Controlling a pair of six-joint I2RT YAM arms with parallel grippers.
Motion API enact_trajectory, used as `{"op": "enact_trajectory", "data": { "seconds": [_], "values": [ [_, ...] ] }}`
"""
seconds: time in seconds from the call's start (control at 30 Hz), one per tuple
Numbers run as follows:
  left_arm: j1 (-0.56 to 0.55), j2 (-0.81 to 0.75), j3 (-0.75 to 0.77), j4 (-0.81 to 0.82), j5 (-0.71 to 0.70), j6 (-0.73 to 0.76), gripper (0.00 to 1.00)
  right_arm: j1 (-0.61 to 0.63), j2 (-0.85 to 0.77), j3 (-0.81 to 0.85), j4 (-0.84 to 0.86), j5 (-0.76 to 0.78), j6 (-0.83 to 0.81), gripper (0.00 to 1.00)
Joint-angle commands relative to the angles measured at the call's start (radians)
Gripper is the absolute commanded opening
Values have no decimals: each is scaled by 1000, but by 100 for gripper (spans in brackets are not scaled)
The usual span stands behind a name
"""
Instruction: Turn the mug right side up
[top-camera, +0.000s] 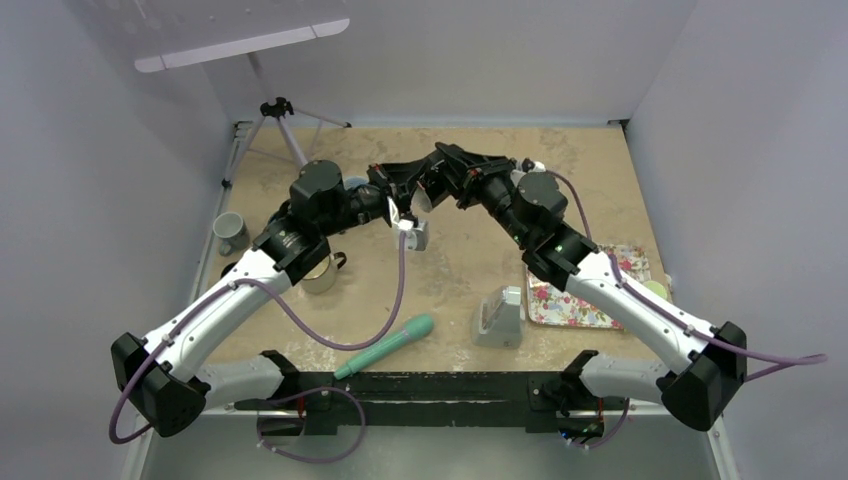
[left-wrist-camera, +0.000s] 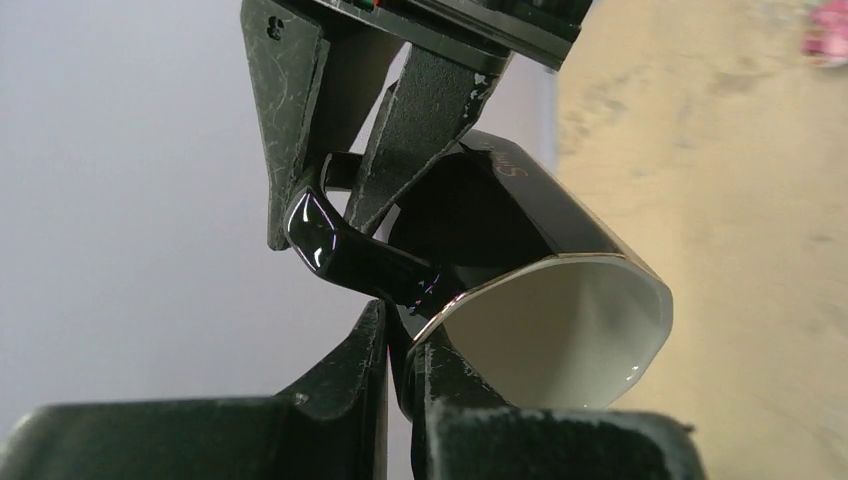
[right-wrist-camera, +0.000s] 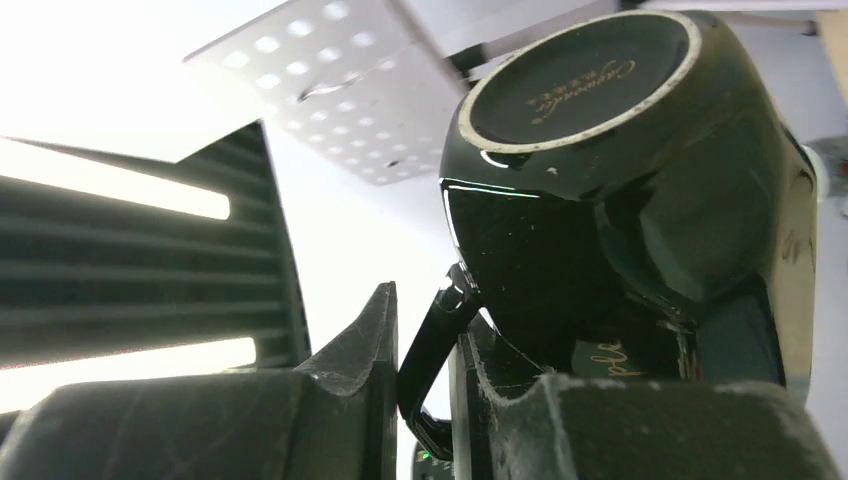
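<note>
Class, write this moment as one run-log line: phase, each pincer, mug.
phase: two-pincer hold in mid-air | left pincer: shut on rim | right pincer: shut on handle | mug: aloft, tilted

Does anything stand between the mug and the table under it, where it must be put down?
Nothing visible does. The mug, held at its rim by the left gripper and at its handle by the right gripper, hangs over a bare stretch of table.

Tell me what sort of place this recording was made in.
Probably a lab robot test booth, not a home: plain white walls box in a tan table, a tripod stands in the far left corner, and props include the held black mug and a floral tray.
</note>
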Motion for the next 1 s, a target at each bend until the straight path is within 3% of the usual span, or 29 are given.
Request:
{"op": "enact_trajectory", "data": {
  "seconds": [0.0,0.1,0.27,0.53,0.73,0.97],
  "values": [
    [24,-23,38,-365,-79,-192,0,2,58,-102,-42,-80,-119,19],
    [25,13,46,-474,-115,-288,0,0,138,-103,-55,-136,-127,32],
    [26,88,40,-576,-122,-488,0,-17,271,-123,-7,-237,-115,44],
    [36,134,-55,-574,-200,-478,0,-45,414,-109,2,-369,-134,59],
    [56,203,-61,-625,-165,-510,0,-78,453,-113,-69,-394,-173,65],
    [128,341,79,-809,-176,-619,0,-129,401,-39,-198,-302,-312,69]
  ]
}}
